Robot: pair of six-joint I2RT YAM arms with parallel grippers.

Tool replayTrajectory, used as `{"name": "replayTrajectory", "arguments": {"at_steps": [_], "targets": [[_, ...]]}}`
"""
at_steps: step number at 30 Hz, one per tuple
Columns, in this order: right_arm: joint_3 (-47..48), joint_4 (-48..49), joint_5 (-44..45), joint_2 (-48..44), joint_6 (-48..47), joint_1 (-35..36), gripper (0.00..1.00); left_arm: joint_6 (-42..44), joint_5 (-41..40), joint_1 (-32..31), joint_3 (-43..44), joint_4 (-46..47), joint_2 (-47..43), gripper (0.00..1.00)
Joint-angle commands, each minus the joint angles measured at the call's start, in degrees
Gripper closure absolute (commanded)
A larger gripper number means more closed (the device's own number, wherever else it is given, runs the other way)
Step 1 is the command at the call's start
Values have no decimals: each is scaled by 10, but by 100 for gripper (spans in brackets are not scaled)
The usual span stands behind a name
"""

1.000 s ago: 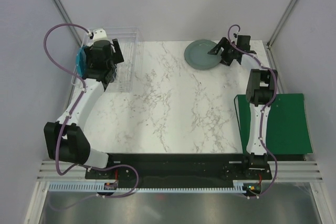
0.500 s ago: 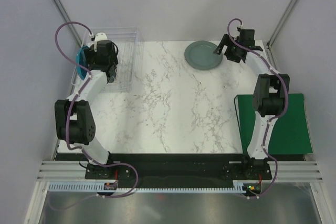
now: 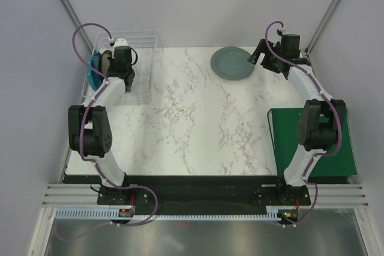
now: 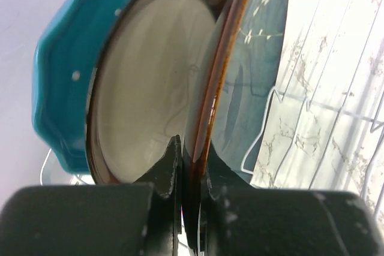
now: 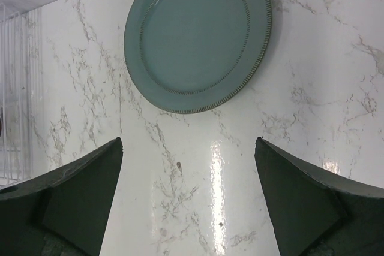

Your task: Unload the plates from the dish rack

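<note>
Left hand [image 4: 191, 149] clamped on greyish-blue plate [image 4: 252, 76] (standing upright), right hand [image 5: 187, 143] spread wide.

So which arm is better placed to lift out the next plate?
Left. The left gripper is shut on the rim of the greyish-blue plate in the dish rack; the right gripper hangs open near the grey-green plate on the table.

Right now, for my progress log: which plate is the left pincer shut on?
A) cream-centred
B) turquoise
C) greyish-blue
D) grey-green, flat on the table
C: the left pincer clamps the rim of the greyish-blue plate; the cream-centred plate stands just outside its finger.
</note>
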Motion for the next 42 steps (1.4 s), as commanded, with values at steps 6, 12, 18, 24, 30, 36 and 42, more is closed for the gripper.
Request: {"name": "replayTrajectory", "arguments": {"at_steps": [6, 12, 18, 24, 30, 36, 42], "targets": [[-67, 33, -5, -32, -3, 22, 2, 1, -119, -4, 52, 33, 32, 98], [-81, 35, -2, -34, -4, 33, 2, 33, -129, -15, 54, 62, 18, 98], [-98, 35, -3, -52, -5, 36, 2, 71, -151, -28, 81, 61, -6, 98], [-110, 36, -6, -66, 0, 39, 2, 114, -191, -33, 111, 62, -22, 98], [-124, 36, -11, -83, 3, 41, 2, 132, -178, -37, 110, 64, -53, 98], [-133, 36, -22, -106, 10, 50, 2, 99, -114, -54, 120, -16, -119, 98], [-123, 37, -21, -130, 10, 95, 2, 15, -10, -93, 116, -111, -222, 98]]}}
